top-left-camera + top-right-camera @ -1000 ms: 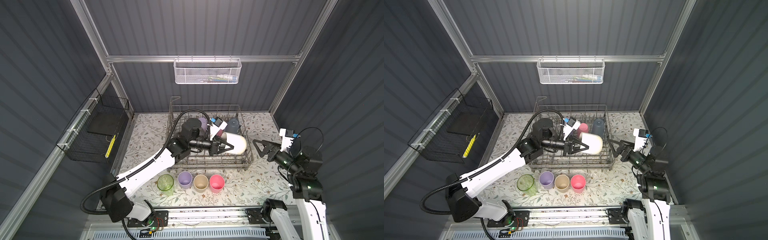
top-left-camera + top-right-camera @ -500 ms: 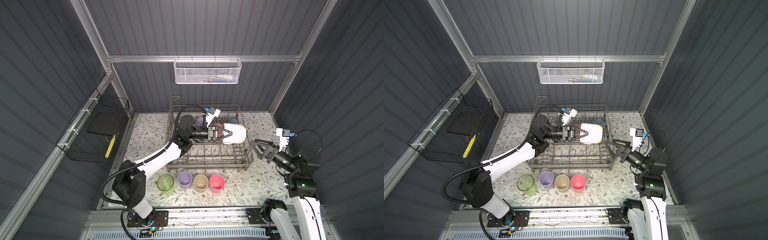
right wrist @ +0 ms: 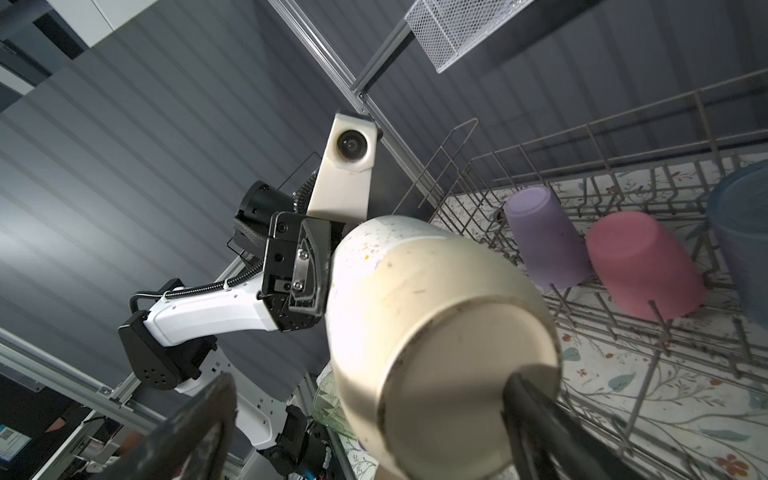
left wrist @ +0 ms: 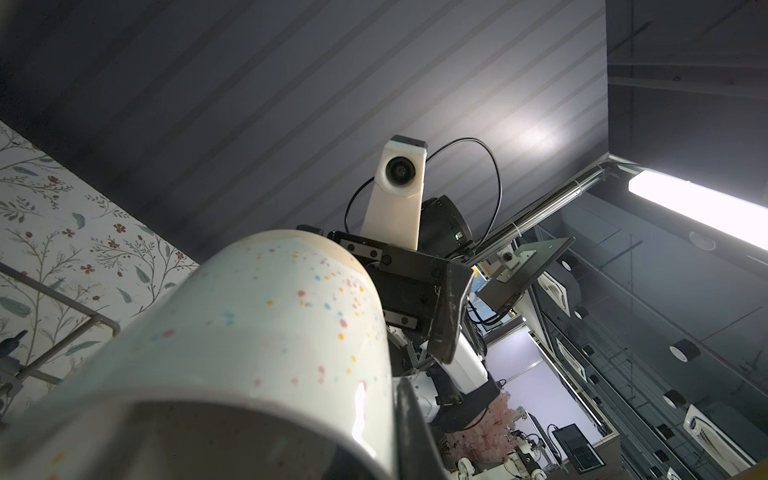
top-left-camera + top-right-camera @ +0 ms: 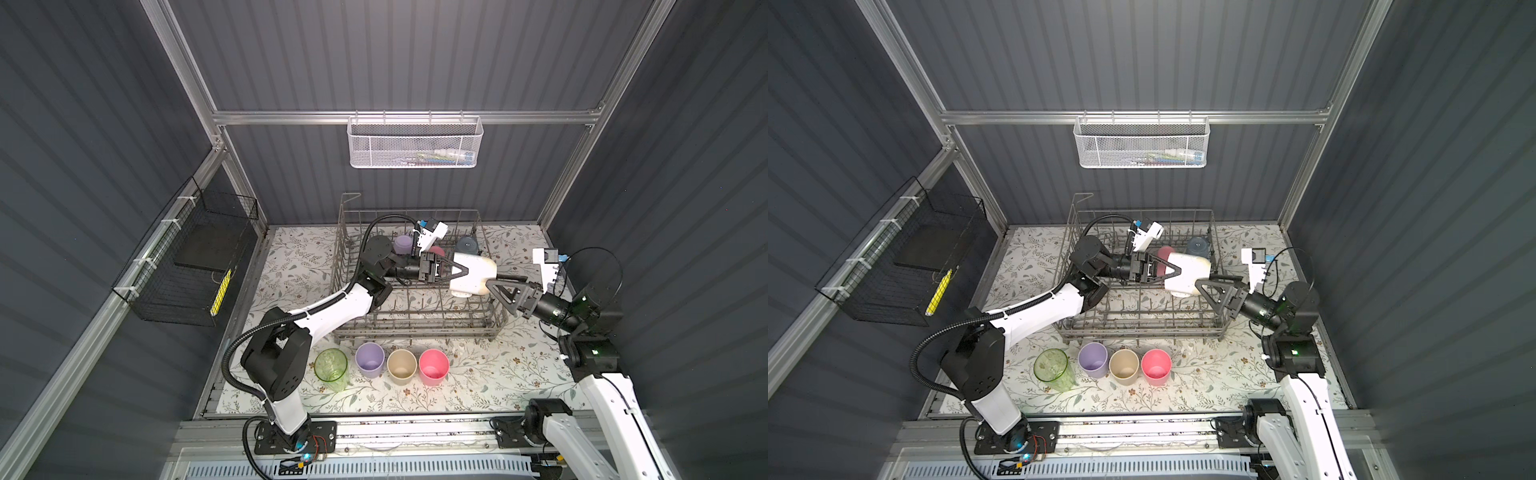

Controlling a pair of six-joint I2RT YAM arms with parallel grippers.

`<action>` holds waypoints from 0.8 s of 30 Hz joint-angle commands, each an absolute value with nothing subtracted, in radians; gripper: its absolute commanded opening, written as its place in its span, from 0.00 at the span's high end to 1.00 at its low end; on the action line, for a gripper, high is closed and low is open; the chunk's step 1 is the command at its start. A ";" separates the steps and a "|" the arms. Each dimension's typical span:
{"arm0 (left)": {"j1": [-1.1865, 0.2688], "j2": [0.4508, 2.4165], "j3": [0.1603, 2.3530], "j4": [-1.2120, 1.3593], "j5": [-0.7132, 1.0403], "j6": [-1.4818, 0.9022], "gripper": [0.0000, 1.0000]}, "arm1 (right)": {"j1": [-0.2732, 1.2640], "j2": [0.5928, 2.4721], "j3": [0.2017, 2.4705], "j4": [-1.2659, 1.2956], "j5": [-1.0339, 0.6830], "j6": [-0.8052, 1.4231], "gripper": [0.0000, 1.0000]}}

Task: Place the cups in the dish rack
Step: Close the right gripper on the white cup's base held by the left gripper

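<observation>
With my left fingers pinching the rim of the wide cream cup, held sideways above the right side of the dish rack, I should seat my spread right fingers squarely around its base before closing.

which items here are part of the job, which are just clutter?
Job: dish rack; wide cream cup; racked lilac cup, racked pink cup, blue cup; tabletop green cup, lilac cup, beige cup, pink cup.
Clutter: white mesh basket; black wire basket.
</observation>
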State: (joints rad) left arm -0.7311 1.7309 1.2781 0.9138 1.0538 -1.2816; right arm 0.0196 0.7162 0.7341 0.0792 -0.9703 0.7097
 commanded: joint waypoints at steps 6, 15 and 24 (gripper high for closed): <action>-0.732 1.697 1.332 1.069 1.062 -1.304 1.00 | 0.058 0.699 0.808 -0.088 -0.840 0.552 0.01; -0.728 1.664 1.315 1.004 1.060 -1.249 1.00 | 0.055 0.682 0.828 -0.132 -0.776 0.523 0.01; -0.727 1.659 1.298 1.070 1.069 -1.299 1.00 | 0.054 0.757 0.812 -0.042 -0.834 0.550 0.01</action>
State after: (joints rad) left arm -0.7258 1.7302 1.2778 0.9436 1.0687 -1.2949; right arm 0.0532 0.7429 0.8028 -0.0975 -0.8047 0.5426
